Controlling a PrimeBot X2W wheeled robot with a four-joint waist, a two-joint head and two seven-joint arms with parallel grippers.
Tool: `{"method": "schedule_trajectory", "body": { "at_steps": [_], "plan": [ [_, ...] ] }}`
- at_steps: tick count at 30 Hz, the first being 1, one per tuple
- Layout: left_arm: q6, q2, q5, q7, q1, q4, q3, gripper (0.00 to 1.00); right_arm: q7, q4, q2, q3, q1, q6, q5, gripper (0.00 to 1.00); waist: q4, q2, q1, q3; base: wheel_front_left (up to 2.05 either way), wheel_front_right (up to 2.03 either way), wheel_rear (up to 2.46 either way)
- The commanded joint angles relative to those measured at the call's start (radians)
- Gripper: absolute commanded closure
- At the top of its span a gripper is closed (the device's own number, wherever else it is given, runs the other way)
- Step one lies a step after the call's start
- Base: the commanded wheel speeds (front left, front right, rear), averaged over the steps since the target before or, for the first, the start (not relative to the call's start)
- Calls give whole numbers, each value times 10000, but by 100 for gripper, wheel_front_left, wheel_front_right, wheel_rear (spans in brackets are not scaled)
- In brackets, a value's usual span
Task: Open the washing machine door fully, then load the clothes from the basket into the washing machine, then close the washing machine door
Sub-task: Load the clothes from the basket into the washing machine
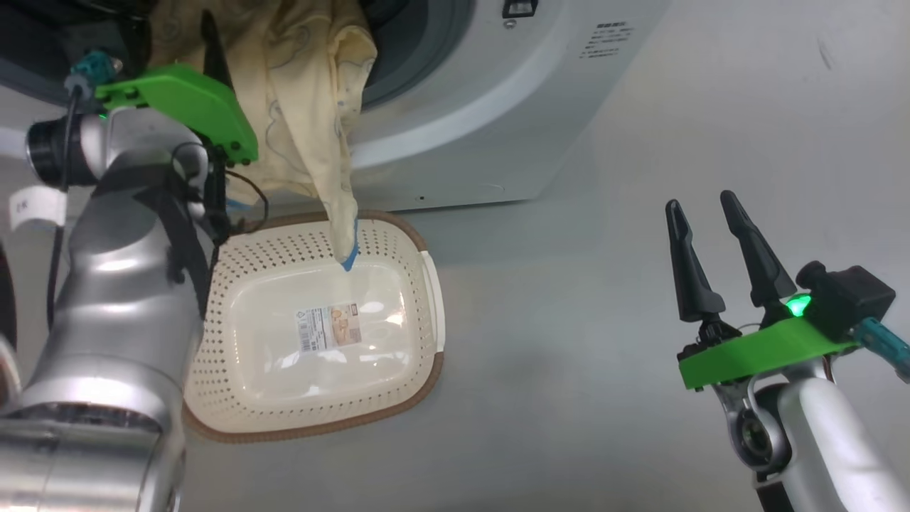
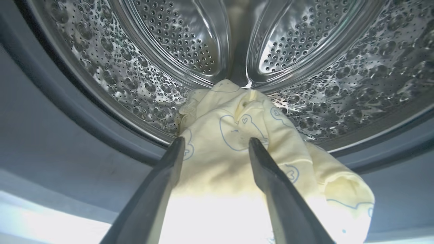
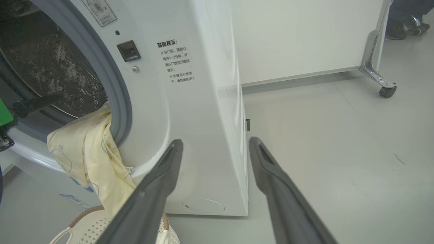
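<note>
Pale grey glossy floor (image 3: 339, 152), white partition panel (image 3: 298, 37), metal bracket (image 3: 371, 64) with black caster (image 3: 387, 91) at its corner

The head view looks steeply down on the basket (image 1: 284, 245) and washer (image 1: 498, 107). The left wrist view sits close at the drum (image 2: 305, 95), facing in. The right wrist view faces the washer from farther off. All share the yellow cloth (image 1: 306, 107).

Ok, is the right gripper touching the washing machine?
Apart. The head view shows the right gripper over the floor, well away from the washing machine.

Silver arms (image 1: 121, 313), green wrist brackets (image 1: 753, 352), dark tapered claw fingers (image 1: 686, 263)
</note>
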Motion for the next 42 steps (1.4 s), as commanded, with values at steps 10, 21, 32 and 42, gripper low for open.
{"method": "schedule_trajectory", "body": {
  "at_steps": [10,21,32,42],
  "plan": [
    [257,300,-1186,-395,2981,-3039,-1220,0,-96,-496,-518,-224,348,-29,-213,0,759,0,0,-325,0,0,0],
    [1406,372,-863,-400,6803,-7182,-1079,0,-96,-530,-765,-171,486,-29,-385,0,880,0,0,-442,0,0,0],
    [1579,512,-154,-401,9212,-8769,-373,0,-96,-548,-891,-256,824,-29,-516,0,872,0,0,-649,0,0,0],
    [1231,419,198,-401,11106,-9789,243,0,-96,-533,-657,-297,1191,-29,-568,0,437,0,0,-1076,0,0,0]
  ]
}}
